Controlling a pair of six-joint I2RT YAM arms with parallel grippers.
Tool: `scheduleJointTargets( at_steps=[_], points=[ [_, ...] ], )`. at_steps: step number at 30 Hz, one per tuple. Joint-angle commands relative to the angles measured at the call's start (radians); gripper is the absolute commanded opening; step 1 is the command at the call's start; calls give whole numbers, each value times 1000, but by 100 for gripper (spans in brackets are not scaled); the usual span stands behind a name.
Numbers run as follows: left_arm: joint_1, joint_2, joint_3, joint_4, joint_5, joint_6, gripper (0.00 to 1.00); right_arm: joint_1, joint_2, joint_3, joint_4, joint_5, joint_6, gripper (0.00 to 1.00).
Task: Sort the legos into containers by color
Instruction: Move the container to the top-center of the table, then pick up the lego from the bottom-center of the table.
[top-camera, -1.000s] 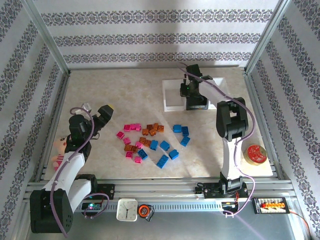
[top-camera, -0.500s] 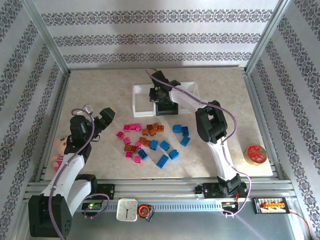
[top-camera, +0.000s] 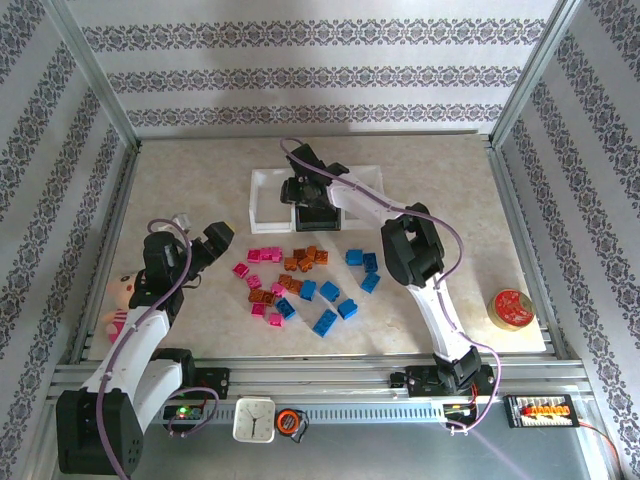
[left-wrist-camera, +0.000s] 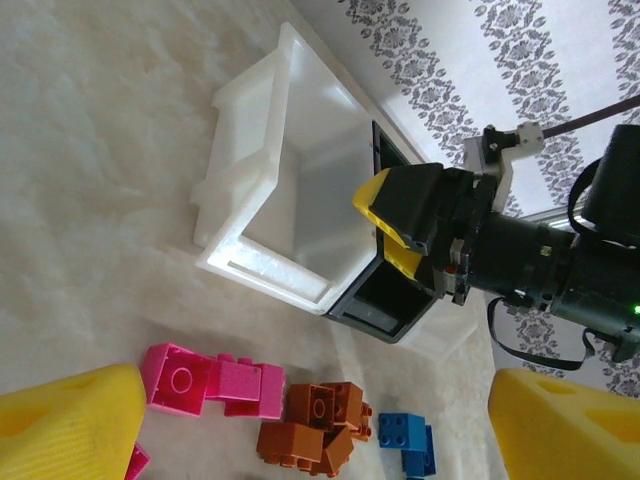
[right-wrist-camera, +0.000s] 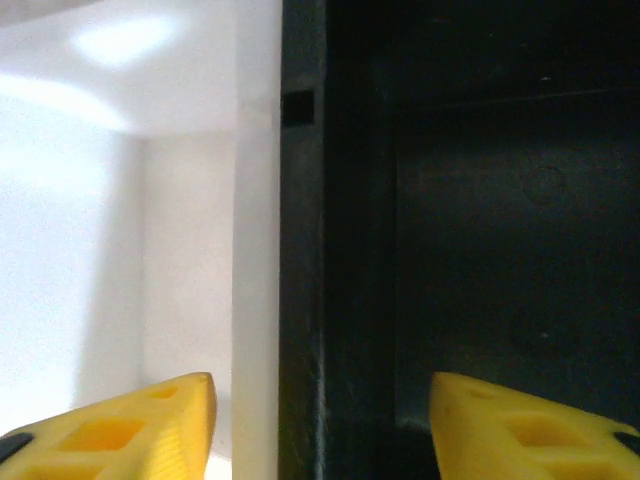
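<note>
Pink legos (top-camera: 258, 256), orange-brown legos (top-camera: 307, 259) and blue legos (top-camera: 330, 292) lie scattered mid-table. Behind them the containers stand in a row: a white bin (top-camera: 266, 196), a black bin (top-camera: 318, 213) and a second white bin (top-camera: 369, 180). My right gripper (top-camera: 300, 190) hangs over the row, open. Its jaws (right-wrist-camera: 320, 410) straddle the adjoining walls of the white bin (right-wrist-camera: 255, 250) and black bin (right-wrist-camera: 480, 220) without touching them. My left gripper (top-camera: 198, 232) hovers left of the pile, open and empty. Its wrist view shows pink (left-wrist-camera: 215, 380), orange-brown (left-wrist-camera: 315, 425) and blue (left-wrist-camera: 408, 432) legos below.
A small doll (top-camera: 122, 300) lies at the left edge beside my left arm. A red tape roll (top-camera: 511, 308) sits near the right front corner. Metal frame rails and patterned walls bound the table.
The right gripper pulled the row of containers leftward across the back of the table, then opened its jaws. The left gripper shifted only slightly, staying open.
</note>
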Motion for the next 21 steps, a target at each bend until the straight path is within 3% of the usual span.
scheduleJointTargets(
  at_steps=[1, 3, 4, 12, 16, 21],
  points=[
    [-43, -13, 47, -40, 5, 46, 89, 11, -186, -105, 48, 29, -103, 61],
    [-70, -10, 60, -67, -8, 70, 92, 18, -287, -234, 69, 15, -150, 63],
    [-77, -9, 59, -71, -10, 73, 100, 23, -328, -296, 71, 11, -166, 64],
    [-113, -14, 21, -46, 17, 49, 100, 111, -673, -846, 80, -13, -303, 70],
    [-120, -17, 6, -49, 30, 42, 100, 170, -746, -945, 83, 13, -360, 70],
    [-123, -25, 2, -74, 43, 38, 100, 186, -682, -903, -20, -66, -465, 69]
  ],
)
